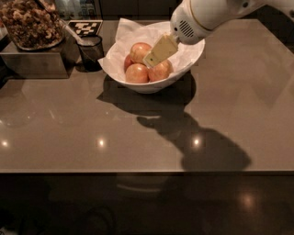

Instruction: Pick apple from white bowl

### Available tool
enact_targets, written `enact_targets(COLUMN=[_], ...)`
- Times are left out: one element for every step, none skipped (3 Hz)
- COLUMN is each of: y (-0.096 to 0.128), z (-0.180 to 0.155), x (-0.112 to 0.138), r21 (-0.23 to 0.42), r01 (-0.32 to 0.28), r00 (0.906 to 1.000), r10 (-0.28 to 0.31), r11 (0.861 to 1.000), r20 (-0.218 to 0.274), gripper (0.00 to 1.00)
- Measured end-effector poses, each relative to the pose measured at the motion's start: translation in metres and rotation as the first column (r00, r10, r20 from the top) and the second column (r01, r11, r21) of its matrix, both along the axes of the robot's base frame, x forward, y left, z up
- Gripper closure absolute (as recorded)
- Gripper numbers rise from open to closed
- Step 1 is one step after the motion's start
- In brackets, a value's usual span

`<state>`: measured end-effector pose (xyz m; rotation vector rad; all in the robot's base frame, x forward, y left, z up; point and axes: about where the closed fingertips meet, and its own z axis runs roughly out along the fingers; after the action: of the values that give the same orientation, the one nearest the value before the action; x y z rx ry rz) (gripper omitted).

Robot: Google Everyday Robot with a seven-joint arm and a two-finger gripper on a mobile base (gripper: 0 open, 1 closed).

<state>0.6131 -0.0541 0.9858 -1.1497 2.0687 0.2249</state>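
The hand hangs over the white bowl on the worktop, its tip right among the 4 apples showing there, open or closed I can't tell.

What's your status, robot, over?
Gripper low over white bowl, at the apples. Apples all resting in bowl. Dark cup beside bowl, out of the path.

My arm runs in from the upper right corner of the view. Its rounded white wrist is tilted down and to the left. From it my pale yellow gripper slants down-left, with its tip in the upper middle of the view.
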Motion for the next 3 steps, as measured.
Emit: enact_targets(y=[-0.008,-0.015,-0.017], z=[-0.018,-0.034,-0.046], x=[0.01,0.017,0.024], r21=[-0.026,-0.042,-0.048], r01=[0.021,0.033,0.033], r00=[0.9994,0.998,0.9967], r10=[-0.021,-0.036,-0.036], r11=[0.999,0.999,0.998], r20=[-0.026,-0.053,-0.073], gripper=[0.29,0.27,0.26])
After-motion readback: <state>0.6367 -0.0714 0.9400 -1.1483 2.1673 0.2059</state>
